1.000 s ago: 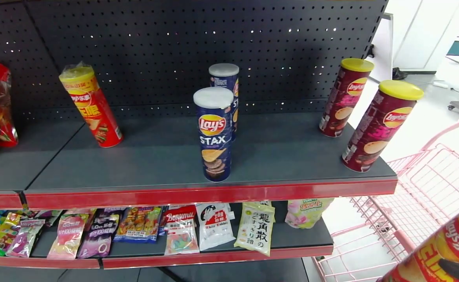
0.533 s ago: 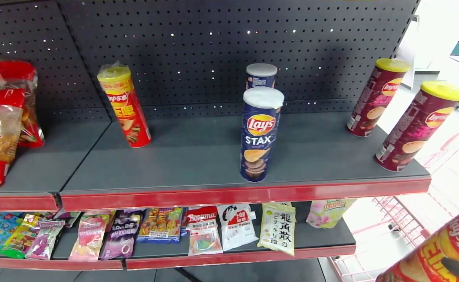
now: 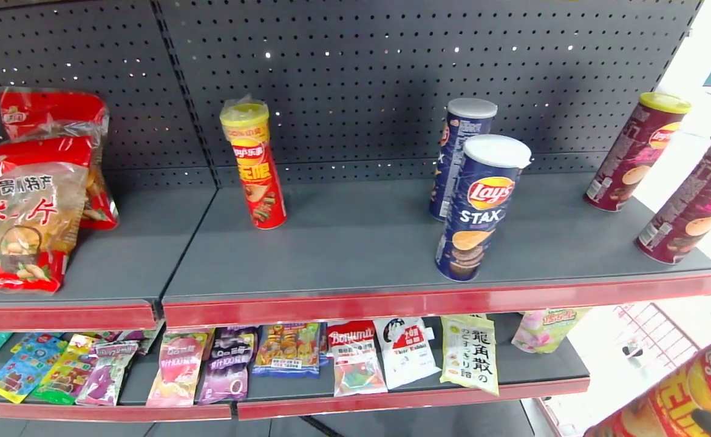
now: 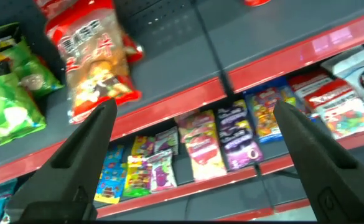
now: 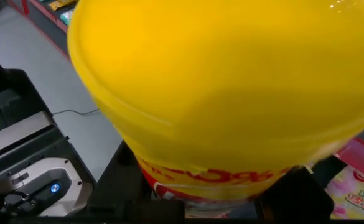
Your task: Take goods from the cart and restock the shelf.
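Observation:
My right gripper (image 3: 710,419) is shut on a red chip can (image 3: 686,394) with a yellow lid (image 5: 225,81), held low at the head view's bottom right, in front of the shelf's right end. A matching red can (image 3: 255,164) stands upright on the upper shelf (image 3: 355,255), left of centre. My left gripper (image 4: 194,124) is open with nothing in it and hangs in front of the lower shelf's candy packets (image 4: 206,146). A sliver of the pink cart (image 3: 656,328) shows beyond the shelf's right end.
Two blue cans (image 3: 479,206) stand right of centre on the upper shelf, and two maroon cans (image 3: 634,152) at its right end. Red snack bags (image 3: 33,200) fill the left bay. Bare shelf lies between the red and blue cans. Candy packets (image 3: 331,358) line the lower shelf.
The whole head view has swung left, so shelf goods sit further right in the picture and the cart has nearly left it. The held can stays at the bottom right.

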Tool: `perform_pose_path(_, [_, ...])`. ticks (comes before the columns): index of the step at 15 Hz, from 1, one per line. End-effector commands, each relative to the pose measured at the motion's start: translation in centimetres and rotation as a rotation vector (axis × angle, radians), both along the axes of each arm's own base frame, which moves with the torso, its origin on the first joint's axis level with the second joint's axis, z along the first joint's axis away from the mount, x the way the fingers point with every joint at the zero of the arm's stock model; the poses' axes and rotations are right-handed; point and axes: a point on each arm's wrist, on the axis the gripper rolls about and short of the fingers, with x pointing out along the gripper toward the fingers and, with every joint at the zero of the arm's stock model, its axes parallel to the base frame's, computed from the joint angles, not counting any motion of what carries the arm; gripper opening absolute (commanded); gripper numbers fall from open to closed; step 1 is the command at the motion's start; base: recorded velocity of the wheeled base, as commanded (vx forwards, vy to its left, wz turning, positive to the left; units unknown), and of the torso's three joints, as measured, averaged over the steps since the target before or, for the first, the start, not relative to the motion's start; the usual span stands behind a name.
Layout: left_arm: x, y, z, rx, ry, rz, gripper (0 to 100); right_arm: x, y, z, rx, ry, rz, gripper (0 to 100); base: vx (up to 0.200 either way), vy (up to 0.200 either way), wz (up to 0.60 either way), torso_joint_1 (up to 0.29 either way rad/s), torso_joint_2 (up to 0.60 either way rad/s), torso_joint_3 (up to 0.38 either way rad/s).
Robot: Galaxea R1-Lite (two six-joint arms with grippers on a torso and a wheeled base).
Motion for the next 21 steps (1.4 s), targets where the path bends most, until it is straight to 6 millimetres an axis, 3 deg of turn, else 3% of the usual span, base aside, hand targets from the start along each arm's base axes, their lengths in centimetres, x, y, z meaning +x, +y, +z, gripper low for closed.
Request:
perform_pose_path(1, [-0.05, 0.0, -0.01, 0.0, -0.003, 0.001, 100, -0.29, -0.02, 0.03, 0.005, -0.011, 0.017, 0, 0.0, 0.2, 0.0, 0.007, 0.0, 0.002])
perform_pose_path(13, [-0.02, 0.0, -0.22, 0.001, 0.003, -0.001, 100, -0.4, 0.2, -0.34, -0.002, 0.001, 0.057, 0, 0.0, 0.2, 0.0, 0.004, 0.0, 0.002])
perform_pose_path(19, [-0.17, 0.02, -0.31, 0.034, -0.001, 0.002, 100, -0.43, 0.18, -0.39, -0.003, 0.002, 0.055, 0, 0.0, 0.0, 0.0, 0.0, 0.0, 0.0])
perform_pose_path(21, [-0.14, 0.04, -0.29, 0.035, -0.001, 0.014, 100, -0.43, 0.19, -0.35, -0.002, 0.001, 0.057, 0, 0.2, 0.0, 0.0, -0.002, 0.0, 0.002])
